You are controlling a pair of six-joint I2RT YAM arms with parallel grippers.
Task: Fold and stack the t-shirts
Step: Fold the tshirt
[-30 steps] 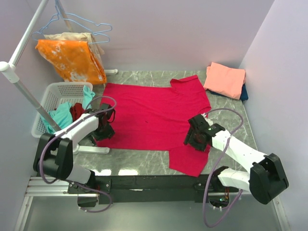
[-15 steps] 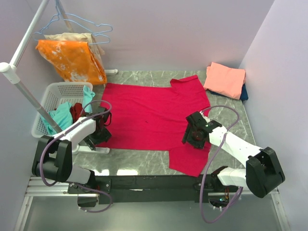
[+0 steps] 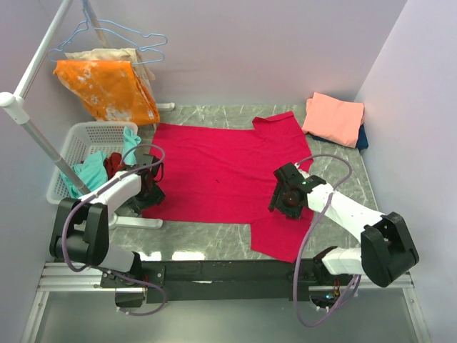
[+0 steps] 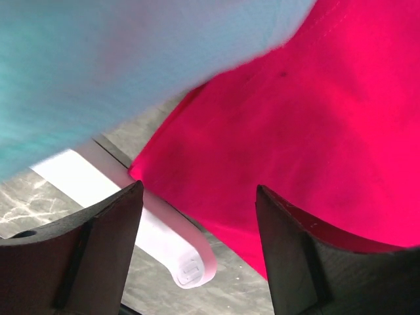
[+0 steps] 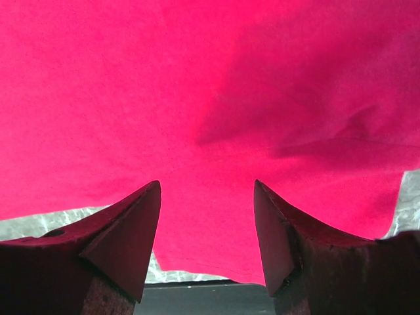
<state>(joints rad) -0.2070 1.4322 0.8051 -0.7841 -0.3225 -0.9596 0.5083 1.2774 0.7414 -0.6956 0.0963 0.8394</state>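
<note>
From above, the large crimson-red cloth t-shirt (image 3: 221, 168) lies spread flat on the grey marble table (image 3: 203, 244). The folded salmon-pink t-shirt (image 3: 334, 118) sits on the dark blue tee (image 3: 363, 138) at the far right corner, so two seem stacked and the red one is not yet folded. The left wrist view shows the left gripper (image 4: 197, 243) open and empty over the red hem corner; the right wrist view shows the right gripper (image 5: 207, 223) open above red cloth.

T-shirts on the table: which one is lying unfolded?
The crimson-red t-shirt, spread flat in the middle; the salmon-pink t-shirt sits folded atop the dark blue t-shirt in the far right corner.
</note>
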